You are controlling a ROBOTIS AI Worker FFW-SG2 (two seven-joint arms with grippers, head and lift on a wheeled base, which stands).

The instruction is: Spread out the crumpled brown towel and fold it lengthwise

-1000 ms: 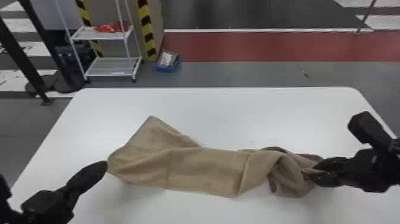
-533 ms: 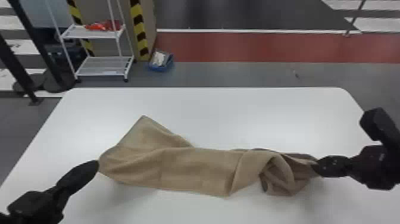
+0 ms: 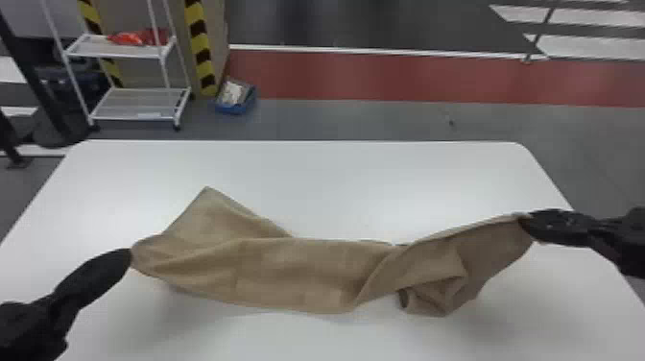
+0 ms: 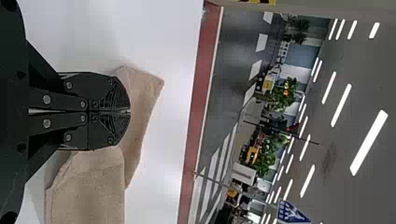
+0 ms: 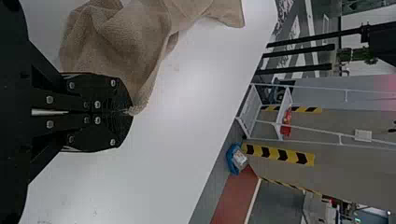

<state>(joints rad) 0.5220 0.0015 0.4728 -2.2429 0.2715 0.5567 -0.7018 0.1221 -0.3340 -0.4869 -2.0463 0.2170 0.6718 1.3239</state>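
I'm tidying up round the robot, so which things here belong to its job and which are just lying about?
For the job:
- brown towel
- table
- left gripper
- right gripper

Lying about:
- white rack
- red things on it
- blue bin

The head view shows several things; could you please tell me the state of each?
Towel: partly spread, bunched toward its right end.
Left gripper: shut on the towel.
Right gripper: shut on the towel.
Rack: upright, red items on its upper shelf.
Blue bin: open, pale contents inside.
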